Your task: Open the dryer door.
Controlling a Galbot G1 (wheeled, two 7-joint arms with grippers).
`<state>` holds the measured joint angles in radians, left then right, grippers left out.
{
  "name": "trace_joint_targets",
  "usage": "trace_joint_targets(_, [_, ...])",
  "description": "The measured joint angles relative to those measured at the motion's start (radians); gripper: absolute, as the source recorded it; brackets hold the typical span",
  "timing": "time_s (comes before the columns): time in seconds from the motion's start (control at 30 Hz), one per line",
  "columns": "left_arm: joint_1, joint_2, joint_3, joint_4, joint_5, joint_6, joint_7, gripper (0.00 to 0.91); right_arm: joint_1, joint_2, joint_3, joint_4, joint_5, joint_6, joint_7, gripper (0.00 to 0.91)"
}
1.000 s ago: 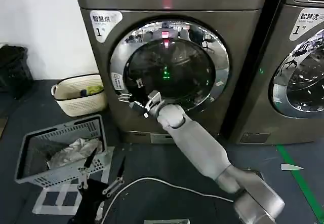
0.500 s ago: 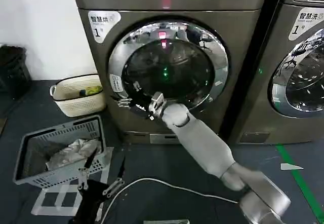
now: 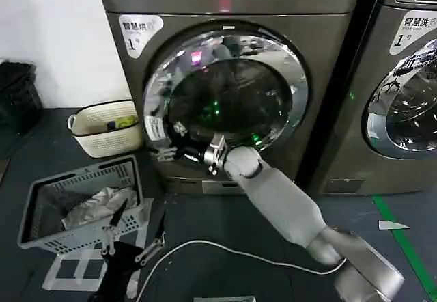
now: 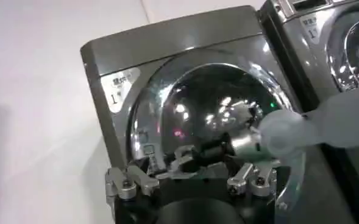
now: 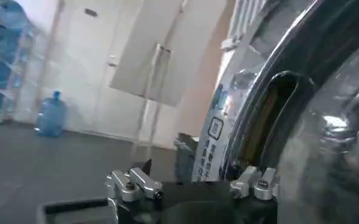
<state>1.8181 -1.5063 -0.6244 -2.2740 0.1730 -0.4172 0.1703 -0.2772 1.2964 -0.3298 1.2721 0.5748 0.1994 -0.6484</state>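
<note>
The right gripper (image 3: 179, 150) sits at the lower-left rim of the dryer door (image 3: 225, 90), at centre frame in the head view, and the step in hand looks to be pulling that edge outward. To do it well, the pull should follow the arc of the hinge, which I judge to be on the door's right side, staying slow so the hook on the rim does not slip. Its fingers are spread at the rim, as the right wrist view shows. The left gripper (image 3: 133, 237) hangs low at the bottom left of the frame, fingers spread and empty. The door is round, with a chrome ring around dark glass, and its left edge seems to stand slightly off the grey cabinet.
</note>
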Motion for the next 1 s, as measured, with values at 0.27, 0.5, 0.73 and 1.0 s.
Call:
trace_joint_targets(0.27, [-0.015,0.056,-0.146,0.020,-0.115,0.060,0.027,0.907,-0.024,-0.130,-0.017,0.109,0.109,0.062,-0.159,0.907])
trace_joint_targets(0.5, [-0.076,0.143,-0.321,0.067,-0.275,0.123,0.064,0.907,-0.062,-0.216,0.024,0.186,0.187,0.071,-0.344,0.907])
trace_joint_targets(0.73, [-0.141,0.218,-0.349,0.101,-0.359,0.155,0.095,0.907,-0.124,-0.308,0.094,0.266,0.234,0.074,-0.517,0.907])
trace_joint_targets(1.0, [-0.213,0.319,-0.293,0.142,-0.401,0.181,0.119,0.907,-0.250,-0.420,0.238,0.349,0.230,0.065,-0.579,0.907])
